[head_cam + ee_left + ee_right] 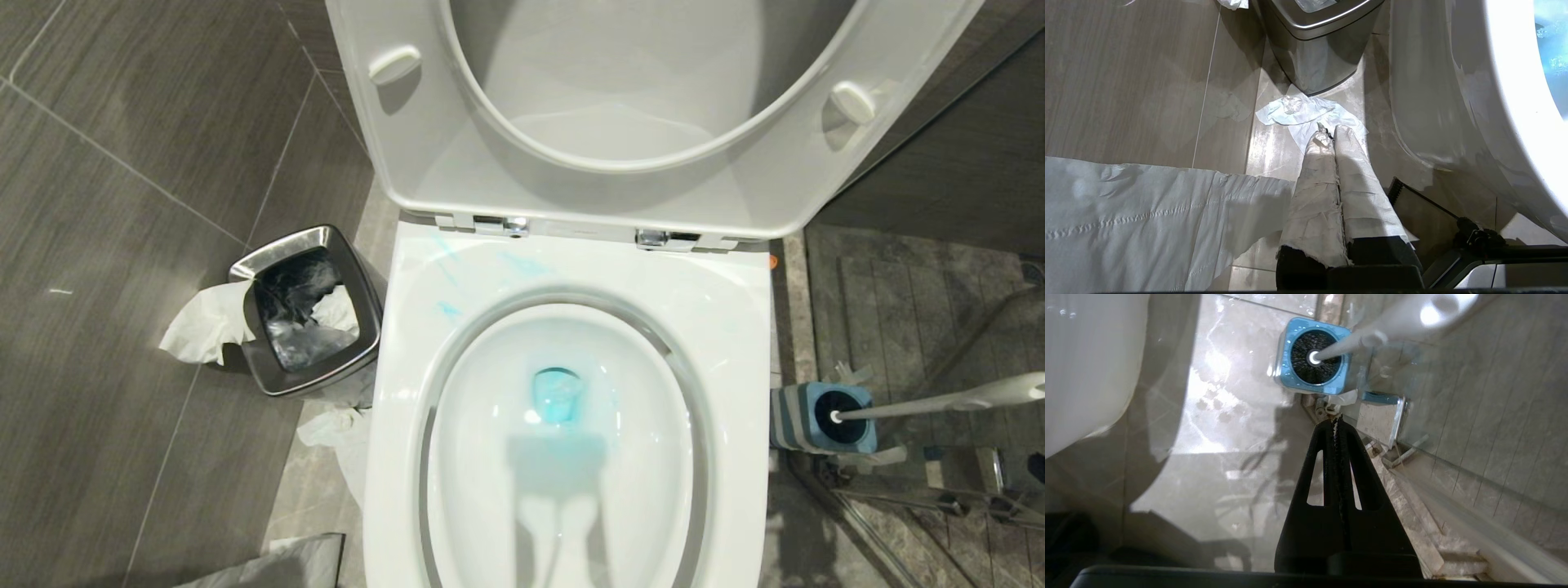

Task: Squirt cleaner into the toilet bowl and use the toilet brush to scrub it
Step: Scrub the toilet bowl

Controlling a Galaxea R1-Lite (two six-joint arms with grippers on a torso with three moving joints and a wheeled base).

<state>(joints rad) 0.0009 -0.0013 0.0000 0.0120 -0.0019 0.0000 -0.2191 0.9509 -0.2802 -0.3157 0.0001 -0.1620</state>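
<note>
The white toilet bowl [563, 457] fills the head view, seat and lid raised, with blue cleaner liquid pooled at its bottom and blue smears on the rim. The toilet brush [939, 403] stands with its black head in the square blue-and-grey holder [820, 418] on the floor right of the toilet, its white handle leaning right. In the right wrist view the brush [1327, 353] sits in the holder [1312, 355] ahead of my right gripper [1336, 418], which is shut and empty, above the floor. My left gripper [1331, 131], wrapped in white tape, is shut and empty over the floor beside the bowl's outer wall [1453, 102]. The cleaner bottle is out of view.
A small steel waste bin [309, 310] with crumpled paper stands left of the toilet. Tissue [331, 425] lies on the floor beside it, and a long strip of paper [1147, 212] runs near the left gripper. A glass shower partition and metal fittings [963, 482] stand right of the holder.
</note>
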